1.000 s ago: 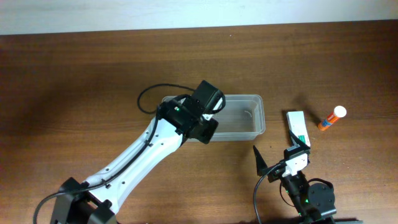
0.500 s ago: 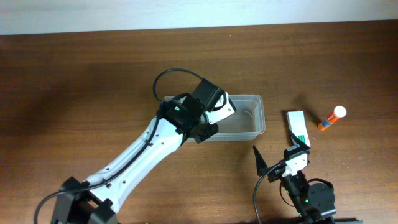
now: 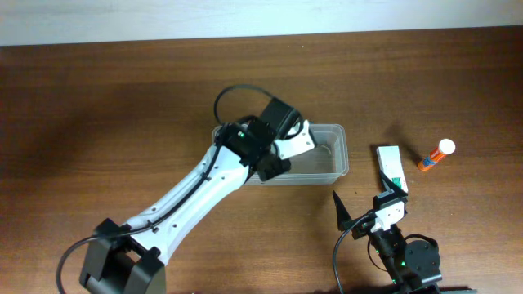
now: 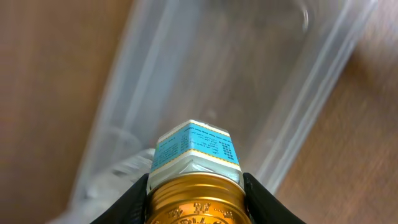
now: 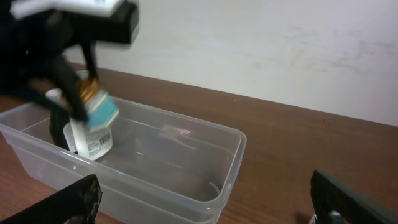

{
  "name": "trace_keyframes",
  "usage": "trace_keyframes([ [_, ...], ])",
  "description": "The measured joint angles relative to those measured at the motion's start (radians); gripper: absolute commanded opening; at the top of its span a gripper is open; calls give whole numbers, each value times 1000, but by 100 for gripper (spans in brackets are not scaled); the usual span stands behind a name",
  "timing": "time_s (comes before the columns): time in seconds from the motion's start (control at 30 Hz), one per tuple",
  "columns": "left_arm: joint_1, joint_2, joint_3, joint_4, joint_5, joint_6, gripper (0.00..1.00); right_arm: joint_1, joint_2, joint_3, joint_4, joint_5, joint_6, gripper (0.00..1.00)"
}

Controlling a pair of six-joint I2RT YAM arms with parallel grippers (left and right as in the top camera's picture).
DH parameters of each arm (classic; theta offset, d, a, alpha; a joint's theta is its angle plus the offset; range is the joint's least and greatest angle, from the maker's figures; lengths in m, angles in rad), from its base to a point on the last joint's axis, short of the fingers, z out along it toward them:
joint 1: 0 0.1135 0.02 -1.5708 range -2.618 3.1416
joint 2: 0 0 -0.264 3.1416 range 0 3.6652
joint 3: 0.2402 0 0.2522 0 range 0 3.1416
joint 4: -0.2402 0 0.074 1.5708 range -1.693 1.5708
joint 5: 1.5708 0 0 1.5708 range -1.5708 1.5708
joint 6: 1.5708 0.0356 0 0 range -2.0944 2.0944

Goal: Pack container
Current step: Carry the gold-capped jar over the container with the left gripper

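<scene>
The container (image 3: pixel 341 152) is a clear plastic tub at mid-table, also in the right wrist view (image 5: pixel 205 163) and left wrist view (image 4: pixel 314 106). My left gripper (image 3: pixel 296 142) hangs over its left half, shut on a small bottle (image 4: pixel 196 148) with a gold cap and blue label. That bottle (image 5: pixel 98 107) hangs tilted, up at the tub's rim. A white bottle (image 5: pixel 88 142) with a printed label stands in the tub just under it. My right gripper (image 3: pixel 365 199) rests near the front edge, open and empty, its fingers (image 5: pixel 69 202) spread wide towards the tub.
A white-and-green carton box (image 3: pixel 391 167) lies right of the tub, just beyond my right gripper. An orange tube with a white cap (image 3: pixel 435 155) lies farther right. The left arm's black cable (image 3: pixel 233 96) loops behind the tub.
The left arm has swung right and farther over the tub, carrying the bottle with it. The right arm has not moved.
</scene>
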Motion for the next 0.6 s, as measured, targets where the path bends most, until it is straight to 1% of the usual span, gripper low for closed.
trace_keyframes([
  [0.07, 0, 1, 53, -13, 0, 4, 17, 0, 0, 0, 0, 0, 0, 98],
  [0.2, 0, 1, 177, -28, 3, 11, 18, 0, 0, 0, 0, 0, 0, 99],
  [0.3, 0, 1, 238, -27, 13, 13, 18, 0, 0, 0, 0, 0, 0, 98],
  [0.6, 0, 19, 261, -46, 51, -10, 17, 0, 0, 0, 0, 0, 0, 98],
])
